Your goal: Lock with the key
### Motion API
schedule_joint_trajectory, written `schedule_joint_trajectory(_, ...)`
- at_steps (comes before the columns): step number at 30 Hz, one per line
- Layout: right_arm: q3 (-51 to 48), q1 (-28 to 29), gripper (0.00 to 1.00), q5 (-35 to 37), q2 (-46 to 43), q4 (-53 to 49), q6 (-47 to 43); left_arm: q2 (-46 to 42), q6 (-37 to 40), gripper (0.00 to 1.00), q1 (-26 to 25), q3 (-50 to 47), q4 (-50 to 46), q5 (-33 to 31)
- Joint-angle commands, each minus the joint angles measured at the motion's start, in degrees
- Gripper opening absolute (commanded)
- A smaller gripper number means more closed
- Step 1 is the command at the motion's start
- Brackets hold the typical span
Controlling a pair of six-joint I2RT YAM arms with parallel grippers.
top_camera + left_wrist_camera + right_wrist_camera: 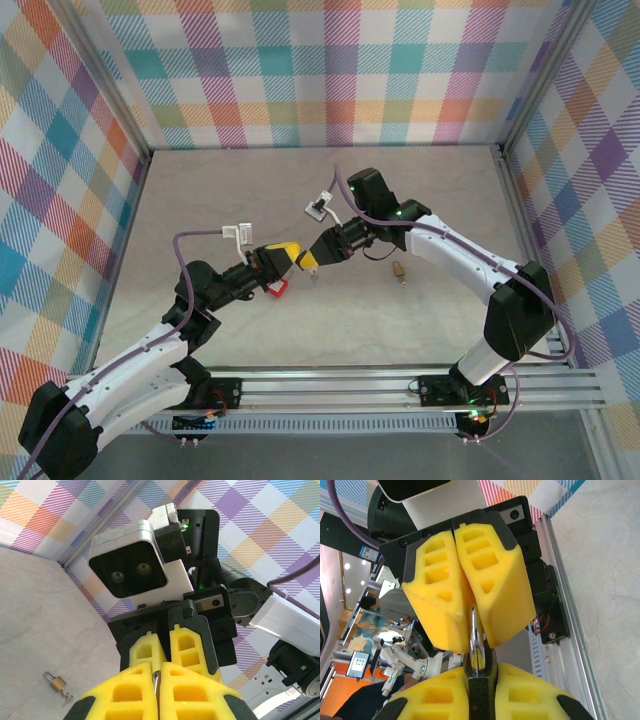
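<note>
The aluminium rail [330, 385] carrying both arm bases runs along the near edge, closest to where I stand. Beyond it the pale table [250, 190] is boxed in by plaid walls [330, 70] on three sides, with wide bare surface behind the arms and out to either side.

The left arm [140, 370] reaches forward toward the right. The right arm [460, 255] rises from its base and folds back to the left, so the two wrists meet nose to nose over the middle of the table.

The left gripper [156, 674] has its yellow fingers pressed together on the thin silver blade of the key [475, 640]. The right gripper [480, 677] is clamped on the key's other end, so the key is held between them, above the table.

The small brass padlock [399, 270] lies flat on the table near the right arm's wrist, apart from both grippers.
</note>
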Motion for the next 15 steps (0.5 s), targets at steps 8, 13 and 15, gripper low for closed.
schedule_joint_trajectory(8, 5.86, -2.89, 0.0, 4.32, 1.11, 14.75, 3.34, 0.5, 5.84, 0.0, -7.77, -0.87, -9.63, 18.71)
schedule_joint_trajectory(13, 3.96, -2.89, 0.0, 4.86, 0.22, 14.09, 2.09, -0.91, 7.6, 0.0, -7.77, -0.18, -12.54, 16.83)
schedule_joint_trajectory(15, 3.23, -2.97, 0.0, 4.9, -0.06, 14.1, 1.88, -1.07, 8.11, 0.0, -7.8, 0.13, -13.33, 16.28)
